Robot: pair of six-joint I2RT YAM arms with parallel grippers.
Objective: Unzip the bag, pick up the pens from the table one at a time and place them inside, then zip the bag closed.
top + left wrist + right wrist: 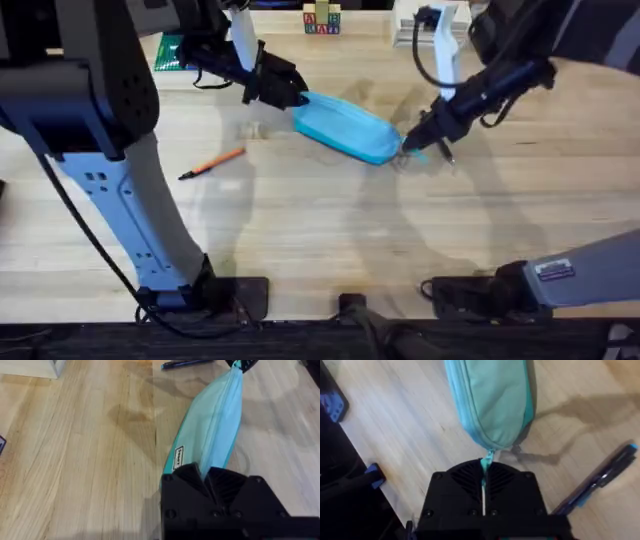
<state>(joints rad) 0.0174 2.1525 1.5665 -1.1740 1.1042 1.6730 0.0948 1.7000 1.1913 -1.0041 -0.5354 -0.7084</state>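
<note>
The task looks barely begun. The light blue pencil pouch [345,128] is held slantwise above the desk [320,230], its zipper shut along the whole visible length (no dark lining shows anywhere). The left pincer [290,97] is closed on the pouch's far-left end, pinning the fabric between its fingers. The right pincer [412,143] is closed at the opposite end, with the teal zipper pull [486,458] running into the slit between its fingers, so the unzip seems about to start.

Both pens are out on the desk: the orange pen [212,163] well left of the pouch, the black pen [597,481] just beside the right pincer. Unzipping, both placements and the closing remain.
</note>
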